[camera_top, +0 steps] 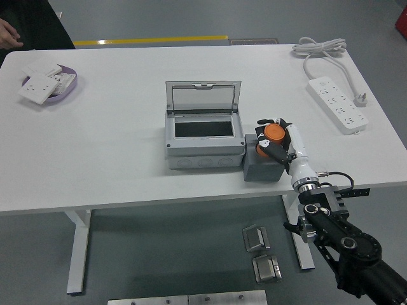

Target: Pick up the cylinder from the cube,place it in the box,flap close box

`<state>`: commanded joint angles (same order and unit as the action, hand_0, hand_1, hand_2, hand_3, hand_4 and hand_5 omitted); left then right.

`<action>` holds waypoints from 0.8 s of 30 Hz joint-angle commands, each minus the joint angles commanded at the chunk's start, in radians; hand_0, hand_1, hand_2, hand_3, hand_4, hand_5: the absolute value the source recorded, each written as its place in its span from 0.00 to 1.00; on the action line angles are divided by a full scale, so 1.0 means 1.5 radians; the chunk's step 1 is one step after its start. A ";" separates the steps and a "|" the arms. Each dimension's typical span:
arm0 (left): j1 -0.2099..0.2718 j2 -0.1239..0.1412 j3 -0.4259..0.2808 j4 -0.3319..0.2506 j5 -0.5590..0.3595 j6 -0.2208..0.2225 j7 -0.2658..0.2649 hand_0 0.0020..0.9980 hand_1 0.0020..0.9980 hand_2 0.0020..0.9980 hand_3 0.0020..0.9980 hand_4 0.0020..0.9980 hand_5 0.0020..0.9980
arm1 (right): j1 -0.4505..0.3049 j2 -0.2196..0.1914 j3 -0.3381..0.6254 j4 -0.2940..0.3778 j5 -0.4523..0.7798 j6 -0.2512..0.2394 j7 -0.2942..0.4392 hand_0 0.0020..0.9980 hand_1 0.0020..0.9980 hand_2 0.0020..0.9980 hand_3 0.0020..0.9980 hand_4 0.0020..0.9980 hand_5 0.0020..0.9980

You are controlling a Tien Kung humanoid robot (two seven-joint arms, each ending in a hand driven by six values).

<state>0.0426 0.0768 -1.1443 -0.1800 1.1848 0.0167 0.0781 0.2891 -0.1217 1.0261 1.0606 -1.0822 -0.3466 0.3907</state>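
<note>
Orange cylinder (273,133): right of centre in the frame, sitting on the grey cube (262,167), gripped by the right robot hand (275,141).
Robot hand state: fingers curled round the cylinder, thumb across its front; whether it has lifted clear of the cube cannot be told.
Left arm: not visible.
Box (203,136): centre of the frame, touching the cube's left side, flap standing upright and open, dark interior showing nothing inside.
Worktop (121,152): white; power strip (338,103) upper right, purple tray of white plates (48,85) upper left.
Person: a sleeve at the top left corner, away from the task.
Progress: grasp made; carrying over, dropping in and closing the flap all remain.
</note>
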 joint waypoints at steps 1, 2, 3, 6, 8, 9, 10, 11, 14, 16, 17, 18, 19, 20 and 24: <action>0.000 0.000 0.000 0.000 0.000 0.000 0.000 0.60 0.62 0.61 0.61 0.66 0.29 | 0.002 -0.003 0.001 0.005 -0.003 -0.002 -0.002 0.52 0.51 0.45 0.42 0.16 0.00; 0.000 0.000 0.000 0.000 0.000 0.000 0.000 0.60 0.62 0.61 0.61 0.66 0.29 | 0.005 -0.008 0.003 0.012 -0.007 -0.004 -0.005 0.52 0.51 0.45 0.42 0.16 0.00; 0.000 0.000 -0.001 0.000 0.001 0.000 0.001 0.60 0.62 0.61 0.61 0.66 0.29 | 0.008 -0.011 0.005 0.017 -0.010 -0.006 -0.007 0.52 0.51 0.45 0.42 0.16 0.00; 0.000 0.000 -0.001 0.000 0.001 0.000 0.001 0.60 0.62 0.61 0.61 0.66 0.29 | 0.018 -0.020 0.007 0.035 -0.024 -0.014 -0.015 0.53 0.52 0.46 0.42 0.16 0.00; 0.000 0.000 -0.001 0.000 0.001 0.000 0.001 0.60 0.62 0.61 0.61 0.66 0.29 | 0.027 -0.025 0.005 0.048 -0.041 -0.020 -0.026 0.53 0.52 0.46 0.42 0.16 0.00; 0.000 0.000 -0.001 0.000 0.001 0.000 0.002 0.60 0.62 0.61 0.61 0.66 0.29 | 0.032 -0.027 0.002 0.055 -0.053 -0.025 -0.036 0.53 0.52 0.46 0.42 0.16 0.00; 0.000 0.000 -0.002 0.000 0.001 0.000 0.002 0.60 0.62 0.61 0.61 0.66 0.29 | 0.038 -0.028 -0.003 0.063 -0.069 -0.032 -0.048 0.53 0.52 0.46 0.42 0.16 0.00; 0.000 0.000 -0.002 0.000 0.001 0.000 0.002 0.60 0.62 0.61 0.61 0.66 0.29 | 0.044 -0.029 -0.008 0.069 -0.084 -0.038 -0.060 0.53 0.52 0.46 0.42 0.16 0.00; 0.001 0.000 -0.003 0.000 0.003 0.000 0.004 0.60 0.62 0.61 0.61 0.66 0.29 | 0.075 -0.027 -0.037 0.086 -0.148 -0.058 -0.105 0.52 0.52 0.45 0.42 0.16 0.00; 0.001 0.001 -0.004 0.000 0.004 0.000 0.004 0.60 0.62 0.61 0.61 0.66 0.29 | 0.097 -0.023 -0.059 0.089 -0.194 -0.064 -0.137 0.52 0.52 0.45 0.42 0.16 0.00; 0.001 0.001 -0.004 0.000 0.004 0.000 0.004 0.60 0.62 0.61 0.61 0.66 0.29 | 0.106 -0.020 -0.068 0.090 -0.217 -0.065 -0.151 0.52 0.52 0.45 0.42 0.16 0.00; 0.000 0.001 -0.005 0.000 0.005 -0.001 0.004 0.60 0.62 0.61 0.61 0.66 0.29 | 0.117 -0.017 -0.080 0.088 -0.241 -0.065 -0.167 0.42 0.43 0.43 0.40 0.16 0.00; 0.000 0.002 -0.005 0.000 0.005 -0.001 0.004 0.60 0.62 0.61 0.61 0.66 0.29 | 0.131 -0.012 -0.094 0.085 -0.269 -0.064 -0.186 0.42 0.43 0.43 0.40 0.16 0.00; -0.001 0.003 -0.004 0.000 0.005 -0.001 0.004 0.60 0.62 0.61 0.61 0.66 0.29 | 0.141 -0.009 -0.104 0.082 -0.293 -0.062 -0.201 0.42 0.43 0.43 0.40 0.16 0.00; -0.001 0.005 -0.005 0.000 0.006 -0.001 0.006 0.60 0.62 0.61 0.61 0.66 0.29 | 0.186 0.007 -0.153 0.061 -0.400 -0.039 -0.271 0.13 0.25 0.39 0.38 0.09 0.00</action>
<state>0.0415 0.0836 -1.1516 -0.1800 1.1932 0.0146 0.0869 0.5679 -0.1110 0.7967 1.1519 -1.6816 -0.4045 -0.0156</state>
